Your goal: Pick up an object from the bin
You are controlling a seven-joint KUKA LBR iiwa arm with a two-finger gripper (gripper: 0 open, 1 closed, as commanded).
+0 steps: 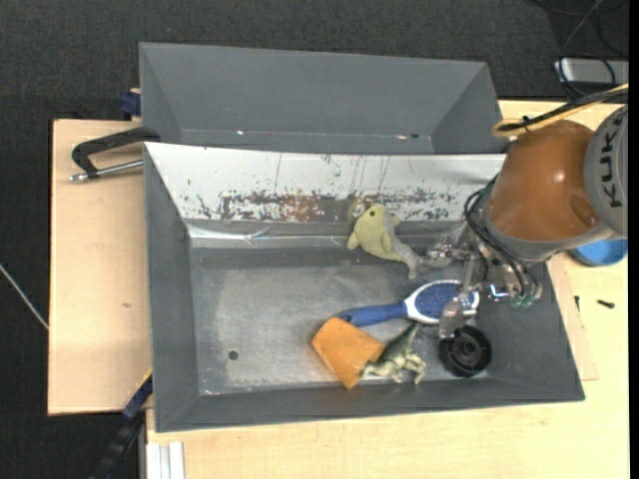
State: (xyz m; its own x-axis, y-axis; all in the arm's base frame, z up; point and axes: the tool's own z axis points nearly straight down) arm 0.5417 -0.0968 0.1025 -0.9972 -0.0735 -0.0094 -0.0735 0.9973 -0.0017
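Note:
My gripper (447, 285) hangs low at the right side of the bin, open, with one fingertip (439, 257) near the tail of a yellow plush toy (372, 232) and the other by the head of a blue brush (424, 303). The brush's white-bristled head lies just under and left of the gripper, and its blue handle runs left toward an orange block (344, 352). A black round part (465, 352) sits just below the gripper. A small greenish toy figure (399, 366) lies between the orange block and the black part. The brush's head shows between the fingers.
The arm's orange dome and cables cover the bin's right rim above the gripper. The things lie spread over the middle and right of the bin floor, from the back wall to the front wall. The bin's back wall rises steeply behind the yellow toy.

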